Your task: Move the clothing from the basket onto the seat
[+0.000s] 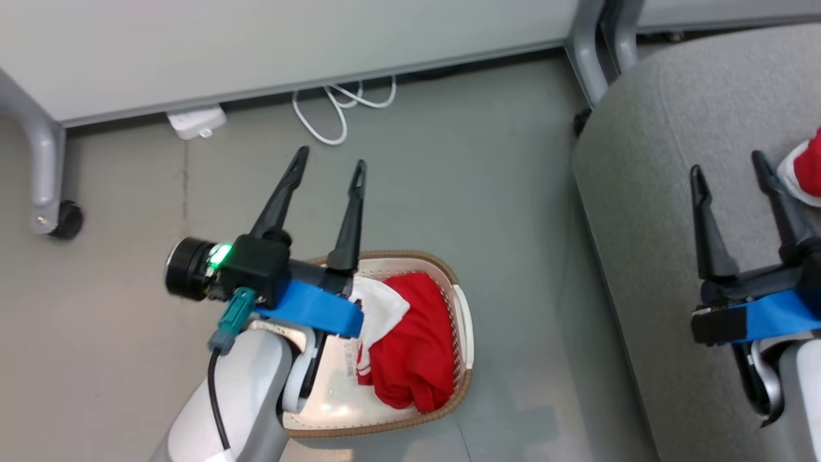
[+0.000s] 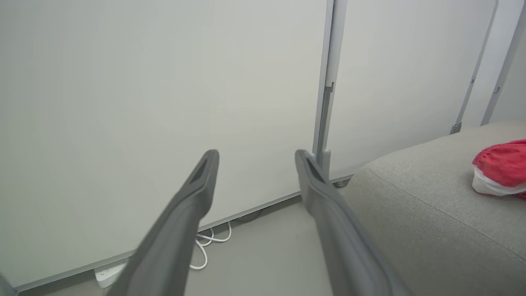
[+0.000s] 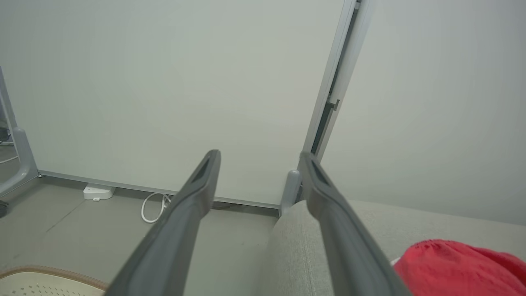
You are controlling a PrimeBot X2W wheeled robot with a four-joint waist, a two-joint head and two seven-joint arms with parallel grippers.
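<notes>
A red garment with a white panel point(image 1: 410, 346) lies bunched in the cream basket point(image 1: 463, 321) on the floor. My left gripper point(image 1: 330, 168) hangs open above the basket's far left corner, fingers pointing at the wall, nothing between them. The grey seat point(image 1: 648, 192) fills the right side. Another red and white garment point(image 1: 808, 168) lies on it at the right edge, also seen as a red bundle point(image 2: 501, 166) and a red heap point(image 3: 460, 267). My right gripper point(image 1: 728, 168) stands open over the seat, just left of that garment, holding nothing.
A pale wall panel point(image 1: 256, 45) runs along the back, with grey metal legs point(image 1: 45, 160) and a castor wheel point(image 1: 67, 221) at the left. A white power strip point(image 1: 195, 122) and looped white cable point(image 1: 333, 109) lie at the wall's foot. Grey floor separates basket and seat.
</notes>
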